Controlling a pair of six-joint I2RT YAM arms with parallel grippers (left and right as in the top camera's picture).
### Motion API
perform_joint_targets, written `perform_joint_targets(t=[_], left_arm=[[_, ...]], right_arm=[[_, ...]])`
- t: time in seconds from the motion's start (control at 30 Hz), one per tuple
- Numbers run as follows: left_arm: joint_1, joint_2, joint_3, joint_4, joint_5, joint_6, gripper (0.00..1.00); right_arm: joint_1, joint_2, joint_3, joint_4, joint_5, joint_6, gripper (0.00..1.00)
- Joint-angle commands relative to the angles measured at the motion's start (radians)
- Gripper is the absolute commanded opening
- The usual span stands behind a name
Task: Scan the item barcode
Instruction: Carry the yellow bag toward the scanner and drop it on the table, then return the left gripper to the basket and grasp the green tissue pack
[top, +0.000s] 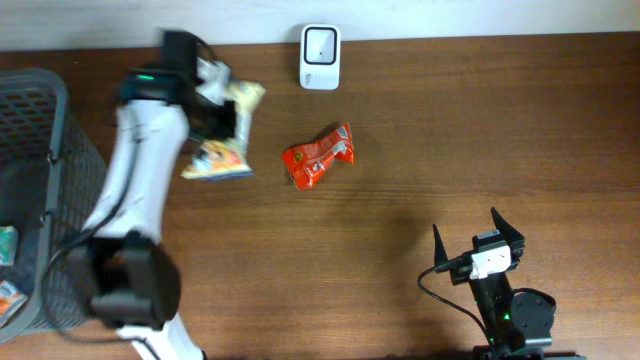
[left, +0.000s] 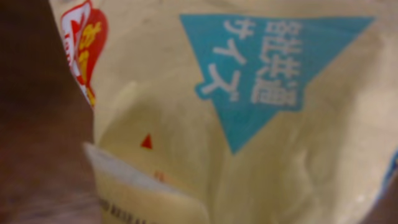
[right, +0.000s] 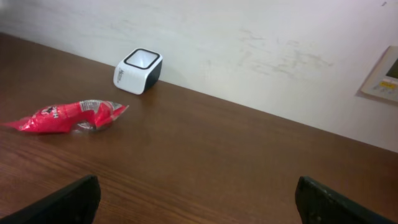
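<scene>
Stretching forward, left jaws pinch the yellow bag (top: 218, 160); right jaws gape wide.

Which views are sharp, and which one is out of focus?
Left wrist: the yellow snack bag fills the frame, too close, soft and blurred. Overhead: evenly lit, mostly sharp. Right wrist: the red packet and the white scanner are clear.
</scene>
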Motion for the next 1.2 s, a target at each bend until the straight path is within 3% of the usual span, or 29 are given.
perform_joint_targets(t=[0.0, 0.1, 0.17, 0.2, 0.23, 0.33, 0.47, 0.6, 0.73, 0.93, 1.17], left_arm=[[-0.093, 0.083, -0.107, 0.135, -0.005, -0.063, 0.03], [-0.130, 0.148, -0.117, 0.199, -0.007, -0.069, 0.24], [-0.146, 0.161, -0.117, 0.222, -0.007, -0.069, 0.57], [-0.150, 0.159, -0.114, 0.235, -0.010, -0.069, 0.82], [-0.150, 0.149, -0.099, 0.229, -0.022, -0.069, 0.89], [-0.133, 0.101, -0.034, 0.192, -0.081, -0.070, 0.98], [-0.090, -0.050, 0.110, 0.119, -0.198, -0.069, 0.99], [0.005, -0.268, 0.204, 0.051, -0.407, -0.069, 0.99], [0.190, -0.412, 0.203, -0.039, -0.435, -0.153, 0.99], [0.495, -0.420, 0.170, -0.146, -0.434, -0.230, 0.99], [0.706, -0.391, -0.092, -0.029, -0.441, -0.297, 0.99]], right_arm=[[0.002, -0.008, -0.008, -0.003, 0.002, 0.008, 0.99], [0.002, -0.008, -0.008, -0.003, 0.002, 0.008, 0.99], [0.002, -0.008, -0.008, -0.003, 0.002, 0.008, 0.99], [0.002, -0.008, -0.008, -0.003, 0.002, 0.008, 0.99], [0.002, -0.008, -0.008, -0.003, 0.002, 0.008, 0.99], [0.002, -0.008, -0.008, -0.003, 0.002, 0.008, 0.99], [0.002, -0.008, -0.008, -0.003, 0.002, 0.008, 0.99], [0.002, -0.008, -0.008, -0.003, 0.002, 0.008, 0.99], [0.002, -0.008, -0.008, -0.003, 0.002, 0.008, 0.99], [0.002, -0.008, -0.008, -0.003, 0.002, 0.008, 0.99], [0.002, -0.008, -0.008, -0.003, 0.002, 0.008, 0.99]])
